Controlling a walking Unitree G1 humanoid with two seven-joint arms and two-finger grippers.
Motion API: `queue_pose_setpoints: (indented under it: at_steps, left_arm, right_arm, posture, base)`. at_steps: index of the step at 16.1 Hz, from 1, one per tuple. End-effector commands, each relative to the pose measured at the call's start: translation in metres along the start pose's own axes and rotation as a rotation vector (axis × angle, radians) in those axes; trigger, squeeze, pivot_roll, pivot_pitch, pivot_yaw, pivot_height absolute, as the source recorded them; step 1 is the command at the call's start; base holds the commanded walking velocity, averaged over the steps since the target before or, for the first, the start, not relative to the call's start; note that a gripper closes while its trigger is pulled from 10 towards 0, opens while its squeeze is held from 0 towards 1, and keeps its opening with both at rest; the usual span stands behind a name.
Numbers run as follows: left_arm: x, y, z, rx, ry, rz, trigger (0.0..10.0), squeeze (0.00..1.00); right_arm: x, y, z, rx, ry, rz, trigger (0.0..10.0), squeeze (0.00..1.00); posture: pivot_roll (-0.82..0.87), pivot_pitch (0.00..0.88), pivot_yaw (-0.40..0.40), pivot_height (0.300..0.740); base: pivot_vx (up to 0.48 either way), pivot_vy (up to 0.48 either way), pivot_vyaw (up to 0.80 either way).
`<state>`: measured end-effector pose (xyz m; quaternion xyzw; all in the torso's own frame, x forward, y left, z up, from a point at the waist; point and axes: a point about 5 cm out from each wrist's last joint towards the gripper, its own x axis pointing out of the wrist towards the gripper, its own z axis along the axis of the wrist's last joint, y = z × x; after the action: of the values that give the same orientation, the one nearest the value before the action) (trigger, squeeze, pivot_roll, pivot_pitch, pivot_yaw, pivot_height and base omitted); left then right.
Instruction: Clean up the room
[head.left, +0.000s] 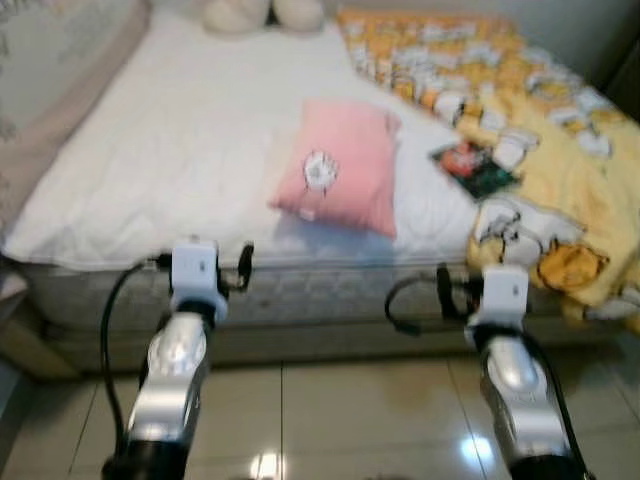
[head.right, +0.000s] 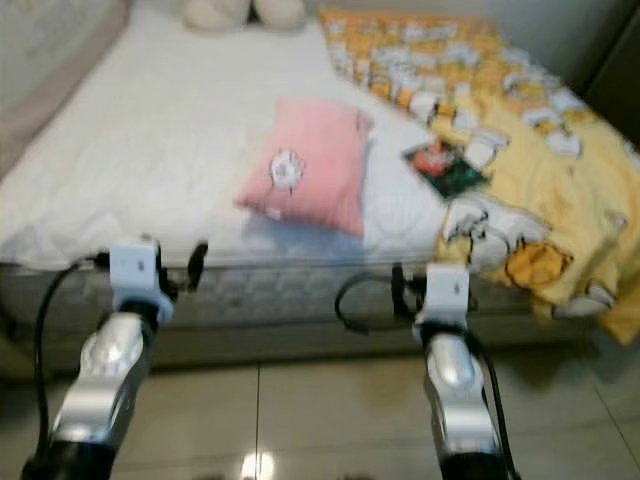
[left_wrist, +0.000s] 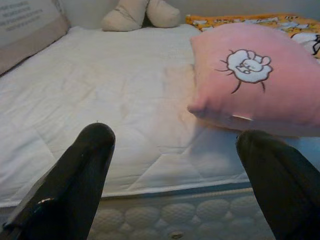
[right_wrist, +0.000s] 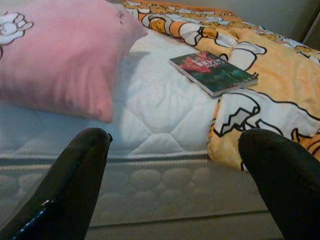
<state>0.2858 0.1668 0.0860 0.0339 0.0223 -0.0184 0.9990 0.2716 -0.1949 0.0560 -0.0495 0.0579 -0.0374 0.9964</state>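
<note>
Pink pillow (head.left: 340, 165) lies near the foot edge of a white mattress (head.left: 180, 150), a book (head.left: 473, 166) beside it against a yellow blanket (head.left: 560, 150). Left wrist view: left gripper (left_wrist: 175, 175), fingers spread, faces the pillow. Right wrist view: right gripper (right_wrist: 175, 175), fingers apart, faces the book.

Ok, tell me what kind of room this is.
A bedroom, most likely: a bed with a white quilted mattress, a pink pillow on it, and a yellow cartoon-print blanket spread over one side.
</note>
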Motion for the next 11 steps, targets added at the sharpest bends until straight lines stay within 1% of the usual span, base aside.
queue_pose_setpoints:
  at_steps: [1,2,4,6,8,11]
  left_arm:
    - [-0.002,-0.008,-0.001,-0.006,0.002,-0.023,10.0,0.00]
    - [-0.001,-0.010,0.002,-0.014,-0.011,-0.036,10.0,0.00]
    - [0.000,-0.015,0.008,-0.030,-0.046,-0.058,10.0,0.00]
    - [0.000,-0.014,0.008,-0.034,-0.045,-0.054,10.0,0.00]
    - [0.001,-0.013,0.008,-0.046,-0.045,-0.052,10.0,0.00]
    - [0.002,-0.016,0.010,-0.057,-0.053,-0.061,10.0,0.00]
  right_arm:
    - [0.001,0.002,0.001,-0.002,-0.001,0.011,10.0,0.00]
    - [0.001,0.003,0.001,-0.003,-0.006,0.015,10.0,0.00]
    - [0.001,0.005,0.002,0.001,-0.013,0.012,10.0,0.00]
    - [0.002,0.007,0.005,0.010,-0.027,0.021,10.0,0.00]
    - [0.002,0.005,0.006,0.012,-0.032,0.019,10.0,0.00]
    - [0.001,0.004,0.006,0.014,-0.034,0.017,10.0,0.00]
  posture:
    - [-0.05,0.000,-0.005,0.740]
    - [-0.05,0.000,-0.004,0.740]
    - [-0.05,0.000,-0.003,0.740]
    - [-0.06,0.000,0.003,0.740]
    - [-0.07,0.000,0.004,0.740]
    - [-0.07,0.000,0.007,0.740]
  base:
    - [0.000,0.000,0.00]
    - [0.000,0.000,0.00]
    - [0.480,0.000,0.00]
    - [0.480,0.000,0.00]
    - [0.480,0.000,0.00]
    - [0.480,0.000,0.00]
